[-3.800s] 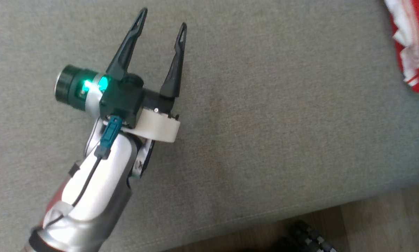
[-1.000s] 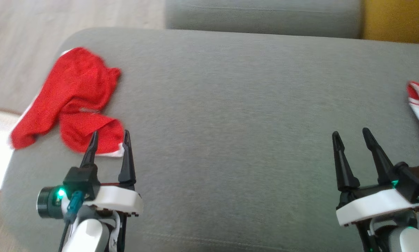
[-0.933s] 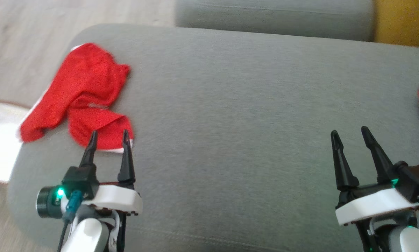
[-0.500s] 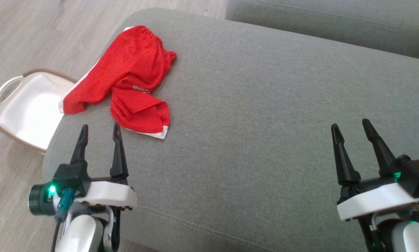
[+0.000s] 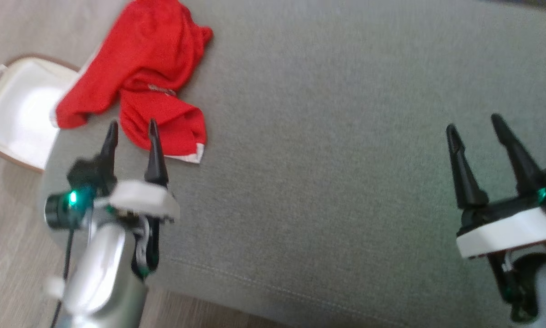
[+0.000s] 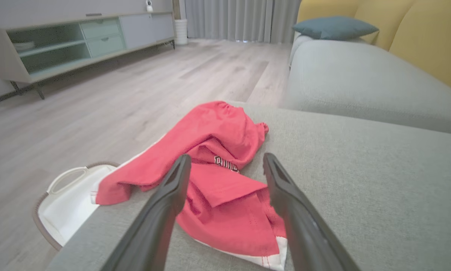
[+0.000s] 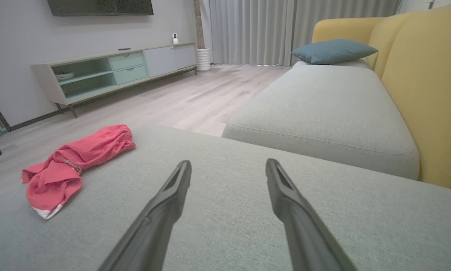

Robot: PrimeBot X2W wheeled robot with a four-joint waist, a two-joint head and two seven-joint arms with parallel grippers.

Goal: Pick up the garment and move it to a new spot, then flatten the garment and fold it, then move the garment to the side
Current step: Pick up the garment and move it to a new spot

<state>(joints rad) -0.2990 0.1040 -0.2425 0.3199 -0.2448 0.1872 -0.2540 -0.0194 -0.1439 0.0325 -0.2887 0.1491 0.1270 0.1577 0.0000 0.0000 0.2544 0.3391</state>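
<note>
Head view: the white basket (image 5: 8,105), oval with a brown rim, stands on the wooden floor (image 5: 8,255) beside the grey cushion (image 5: 327,136). The red garment (image 5: 154,68) lies crumpled on the cushion's left corner.

Left wrist view: the left gripper (image 5: 132,123) is spread wide, with the garment's white-hemmed end just beyond its tips.

Right wrist view: the right gripper (image 5: 473,123) is also spread, over bare woven cushion and well apart from the garment.

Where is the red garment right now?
In the head view the red garment lies crumpled at the upper left, on the left end of the grey cushion, just ahead of the open left gripper, near the white basket.
</note>
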